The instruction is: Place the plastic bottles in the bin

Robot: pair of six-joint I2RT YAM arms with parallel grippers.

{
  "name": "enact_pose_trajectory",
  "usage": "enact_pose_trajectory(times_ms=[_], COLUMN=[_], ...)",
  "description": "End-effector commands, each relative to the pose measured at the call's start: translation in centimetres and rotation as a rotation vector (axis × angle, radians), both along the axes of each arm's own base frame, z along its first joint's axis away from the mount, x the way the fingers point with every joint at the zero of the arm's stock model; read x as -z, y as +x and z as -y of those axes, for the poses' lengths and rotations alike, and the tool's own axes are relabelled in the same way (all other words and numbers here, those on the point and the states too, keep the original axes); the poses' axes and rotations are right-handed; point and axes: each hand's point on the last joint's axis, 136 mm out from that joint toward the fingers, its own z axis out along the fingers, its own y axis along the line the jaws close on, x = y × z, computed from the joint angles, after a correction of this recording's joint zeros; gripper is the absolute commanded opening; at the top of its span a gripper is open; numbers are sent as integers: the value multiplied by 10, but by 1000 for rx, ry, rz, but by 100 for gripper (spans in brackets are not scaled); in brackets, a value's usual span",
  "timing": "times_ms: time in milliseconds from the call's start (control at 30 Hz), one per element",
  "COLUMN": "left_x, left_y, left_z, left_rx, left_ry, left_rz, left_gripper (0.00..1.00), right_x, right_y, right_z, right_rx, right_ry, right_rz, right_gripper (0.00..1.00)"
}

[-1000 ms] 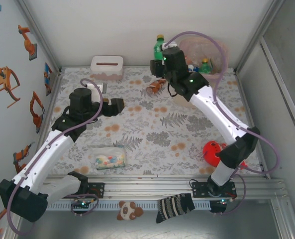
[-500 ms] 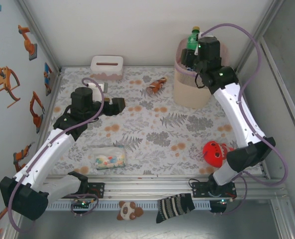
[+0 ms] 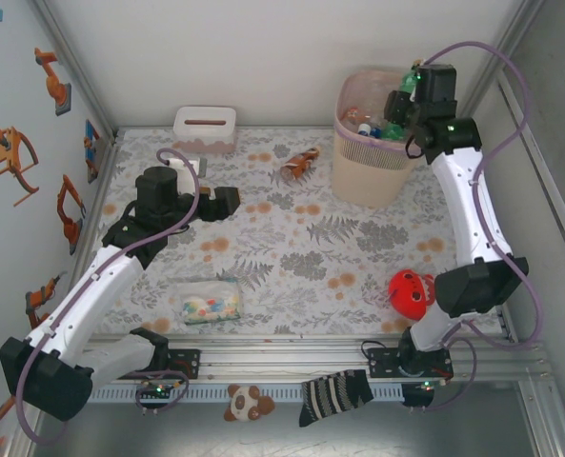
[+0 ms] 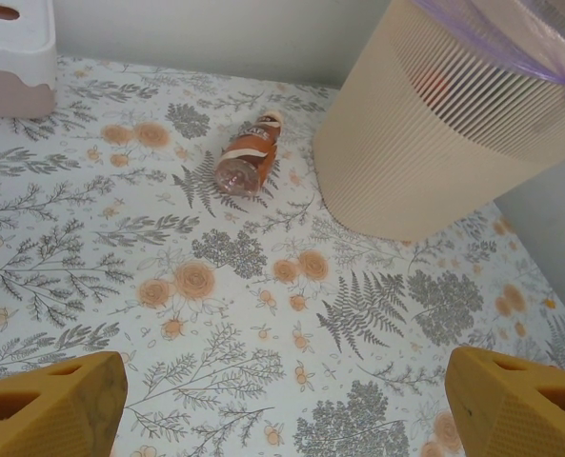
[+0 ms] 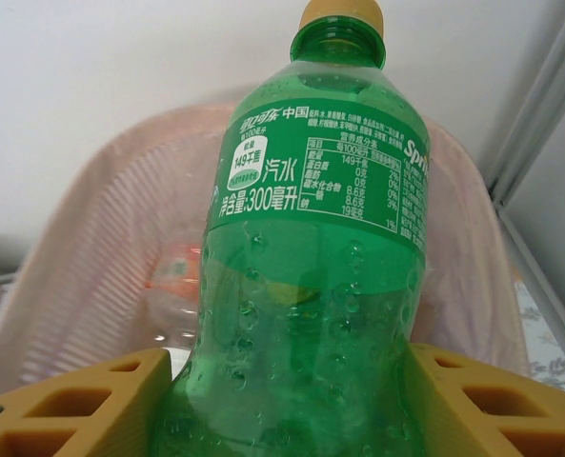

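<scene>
Aloft, green bottle [image 5: 311, 238] clamped in right end effector [image 5: 282, 405] above bin [image 3: 368, 181], left end effector [image 4: 284, 405] wide, empty

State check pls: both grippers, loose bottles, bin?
left gripper: open, empty, above the table.
right gripper: shut on the green bottle, over the bin.
green bottle: held, cap on, not yet dropped.
brown bottle: lying on its side on the table, beside the bin, not touching it.
bin: upright, several bottles inside.
</scene>
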Motion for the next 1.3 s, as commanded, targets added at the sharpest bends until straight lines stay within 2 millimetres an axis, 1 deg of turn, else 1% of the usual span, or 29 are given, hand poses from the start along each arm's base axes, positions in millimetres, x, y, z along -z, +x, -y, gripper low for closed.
enact_pose_trajectory(times_ms=[0, 167, 267, 367, 400, 500, 600, 700, 800, 867, 933, 1033, 1133, 1267], left_x=[-15, -15, -15, -15, -14, -16, -16, -16, -16, -16, -15, -15, -15, -15], left_y=[4, 5, 5, 6, 6, 6, 6, 7, 8, 8, 8, 8, 7, 6], left_z=[2, 3, 4, 3, 3, 3, 3, 3, 4, 4, 4, 5, 4, 3], left_rx=[6, 13, 15, 13, 13, 11, 11, 11, 12, 12, 11, 13, 12, 7], left_ry=[-33, -37, -36, -36, -36, -38, -40, -42, -44, -45, -46, -50, -51, -51], left_rz=[27, 22, 19, 19, 18, 23, 25, 22, 21, 21, 19, 19, 18, 20], left_gripper=[87, 87, 87, 87, 87, 87, 87, 87, 87, 87, 87, 87, 87, 87], right_x=[4, 24, 32, 37, 37, 32, 22, 9, -4, -13, -18, -16, -7, 15], right_y=[9, 27, 35, 41, 41, 40, 37, 32, 27, 25, 24, 27, 32, 41], right_z=[6, 19, 18, 23, 25, 28, 31, 34, 37, 38, 38, 39, 40, 42], right_rx=[-36, -67, -124, -128, -120, -108, -87, -67, -49, -40, -37, -36, -34, -22], right_ry=[-32, -52, -70, -100, -107, -118, -117, -117, -118, -117, -118, -124, -130, -145], right_rz=[-28, -73, -87, -98, -98, -89, -68, -42, -14, 9, 24, 25, 1, -47], right_gripper=[55, 56, 58, 61, 63, 74, 83, 86, 86, 84, 80, 71, 60, 52])
